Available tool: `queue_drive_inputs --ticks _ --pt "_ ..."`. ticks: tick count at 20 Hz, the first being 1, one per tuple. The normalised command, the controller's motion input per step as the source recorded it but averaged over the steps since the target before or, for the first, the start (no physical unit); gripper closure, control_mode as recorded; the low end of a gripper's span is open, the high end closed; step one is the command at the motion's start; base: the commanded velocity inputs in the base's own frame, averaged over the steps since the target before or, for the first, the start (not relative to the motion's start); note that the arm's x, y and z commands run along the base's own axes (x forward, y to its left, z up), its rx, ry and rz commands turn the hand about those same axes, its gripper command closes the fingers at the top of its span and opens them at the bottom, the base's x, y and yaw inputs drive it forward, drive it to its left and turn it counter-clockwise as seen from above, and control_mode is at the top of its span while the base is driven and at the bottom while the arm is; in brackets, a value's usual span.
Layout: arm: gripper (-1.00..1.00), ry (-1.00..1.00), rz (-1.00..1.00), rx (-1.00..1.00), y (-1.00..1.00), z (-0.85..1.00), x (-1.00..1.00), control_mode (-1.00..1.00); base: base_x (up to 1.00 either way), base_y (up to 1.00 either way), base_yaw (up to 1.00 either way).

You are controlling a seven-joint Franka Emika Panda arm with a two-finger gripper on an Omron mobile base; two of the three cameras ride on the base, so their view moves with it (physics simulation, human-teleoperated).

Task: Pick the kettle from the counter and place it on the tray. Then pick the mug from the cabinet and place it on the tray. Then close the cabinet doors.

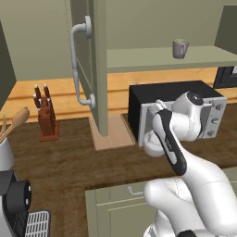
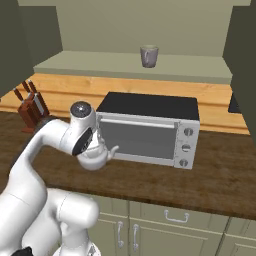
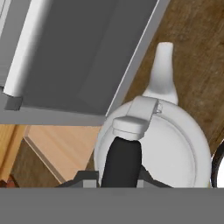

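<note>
Currently clamped on the dark handle of the kettle (image 3: 153,144): gripper (image 3: 120,177), jaws narrowed around it for carrying. Kettle positioned just in front of the toaster oven (image 2: 150,130), near the tray (image 1: 111,134). Mug (image 2: 148,56) on cabinet (image 2: 130,65) shelf.

Toaster oven (image 2: 147,129) on worktop; knife block (image 1: 47,118) at left; wooden spoon (image 1: 14,124) in holder.

Counter (image 2: 220,170) – microwave (image 2: 150,130), knife block (image 1: 46,121), tray (image 1: 113,133).
</note>
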Motion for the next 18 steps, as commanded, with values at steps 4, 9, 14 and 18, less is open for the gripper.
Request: queue_drive_inputs --ticks 4,9,14,18 --pt "1.0 0.07 0.13 -0.11 0.59 -0.04 -0.02 -1.0 0.0 0.0 0.0" --pt "1.0 0.04 0.04 -0.12 0.25 -0.03 0.0 -1.0 0.0 0.0 0.0" --pt "1.0 0.0 0.18 -0.09 0.38 -0.05 0.0 -1.0 0.0 0.0 0.0" --pt "1.0 0.0 0.5 -0.12 0.41 -0.07 0.0 -1.0 0.0 0.0 0.0"
